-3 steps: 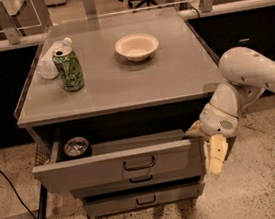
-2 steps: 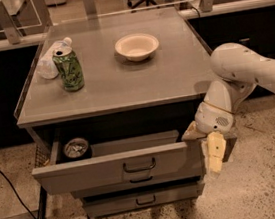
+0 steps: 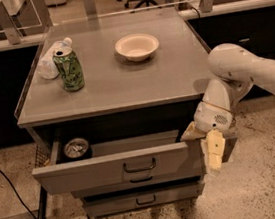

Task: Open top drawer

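Observation:
The top drawer [image 3: 90, 174] is the uppermost grey front with a small dark loop handle [image 3: 139, 166]. It stands pulled out from the cabinet, and its inside shows from above. A round metal can [image 3: 76, 148] stands at its left, near the front. My gripper [image 3: 217, 155] hangs from the white arm [image 3: 243, 70] at the right end of the drawer front, level with it and right against its right edge. It is well right of the handle.
Two shorter grey drawer fronts [image 3: 139, 200] sit shut below. On the cabinet top [image 3: 174, 79] stand a green can [image 3: 69, 69], a crumpled plastic bottle [image 3: 50, 60] and a white bowl [image 3: 137, 46]. A black cable [image 3: 17, 193] runs on the floor at left.
The arm's upper part has swung a little to the left. The gripper stays at the drawer's right end, and the drawer stays pulled out about as far.

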Tool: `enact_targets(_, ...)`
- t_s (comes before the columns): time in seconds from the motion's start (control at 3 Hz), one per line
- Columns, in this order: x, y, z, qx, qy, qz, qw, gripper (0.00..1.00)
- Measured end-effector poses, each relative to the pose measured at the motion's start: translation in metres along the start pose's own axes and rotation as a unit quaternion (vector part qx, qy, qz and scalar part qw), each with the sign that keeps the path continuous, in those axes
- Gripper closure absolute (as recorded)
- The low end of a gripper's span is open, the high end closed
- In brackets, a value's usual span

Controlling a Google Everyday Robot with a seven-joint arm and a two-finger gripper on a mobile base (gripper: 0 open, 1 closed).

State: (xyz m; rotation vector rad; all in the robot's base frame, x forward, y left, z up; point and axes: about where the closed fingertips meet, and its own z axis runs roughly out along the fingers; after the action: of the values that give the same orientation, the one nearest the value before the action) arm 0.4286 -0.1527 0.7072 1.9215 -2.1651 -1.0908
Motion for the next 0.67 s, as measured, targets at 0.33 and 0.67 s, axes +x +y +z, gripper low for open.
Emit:
enact_targets(0.33,-0.001,0.002,-0.002,0.000,0.000,0.000,1.0000,0.00)
enact_targets(0.67,0.003,0.018,0.003,-0.013,-0.009,0.008,0.9998,0.00)
